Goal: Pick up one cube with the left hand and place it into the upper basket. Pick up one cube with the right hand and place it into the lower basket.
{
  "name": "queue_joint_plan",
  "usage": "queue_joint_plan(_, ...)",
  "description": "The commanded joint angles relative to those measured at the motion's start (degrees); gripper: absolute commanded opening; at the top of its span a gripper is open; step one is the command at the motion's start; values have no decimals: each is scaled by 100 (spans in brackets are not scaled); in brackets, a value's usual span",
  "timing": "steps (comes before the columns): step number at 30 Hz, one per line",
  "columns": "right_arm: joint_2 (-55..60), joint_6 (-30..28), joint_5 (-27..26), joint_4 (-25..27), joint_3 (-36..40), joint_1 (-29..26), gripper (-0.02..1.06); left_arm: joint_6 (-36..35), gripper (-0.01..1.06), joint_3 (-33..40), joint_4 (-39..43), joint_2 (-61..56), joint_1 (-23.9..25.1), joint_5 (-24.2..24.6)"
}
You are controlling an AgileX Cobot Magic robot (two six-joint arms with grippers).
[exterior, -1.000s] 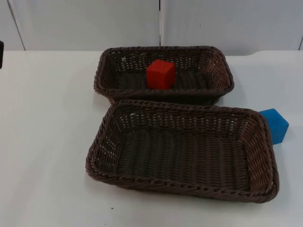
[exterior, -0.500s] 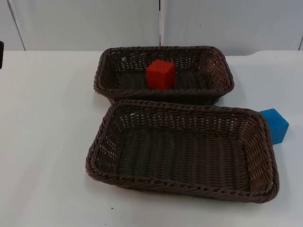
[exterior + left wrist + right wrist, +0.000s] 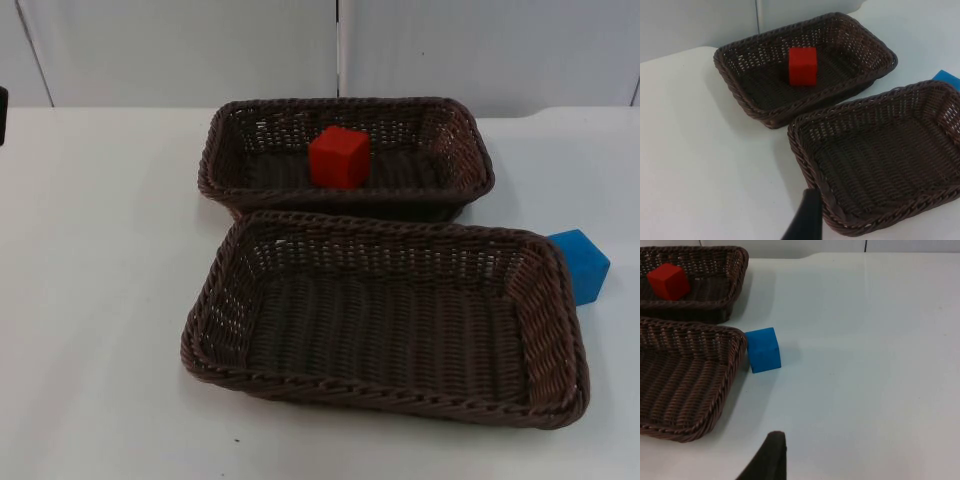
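Red cube (image 3: 339, 157) resting inside the upper basket (image 3: 470, 150), far ahead of the left gripper (image 3: 805, 220), held over the white surface (image 3: 100, 300) just beside the lower basket (image 3: 215, 300). Blue cube (image 3: 580, 264) on the surface, touching the lower basket's outer wall, ahead of the right gripper (image 3: 767, 457). Cannot tell whether either gripper is open or closed, but both are empty.

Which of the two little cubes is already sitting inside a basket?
The red cube: it stands on the floor of the upper basket. The blue cube sits outside on the table, beside the lower basket's right rim.
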Motion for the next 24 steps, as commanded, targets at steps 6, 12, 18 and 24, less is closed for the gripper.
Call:
queue_joint_plan(6,-19,-36,-30,12,2,-37,105,-32,78,37,-46,-40,-26,-30)
queue_joint_plan(12,649,-66,-133,-70,-75,-37,105,-32,78,37,-46,-40,-26,-30)
queue_joint_plan(18,1604,-66,-664,-61,-243,-37,105,-32,78,37,-44,-40,-26,1)
queue_joint_plan(24,2421,-66,-1573,21,-287,-37,105,-32,78,37,-44,-40,-26,39)
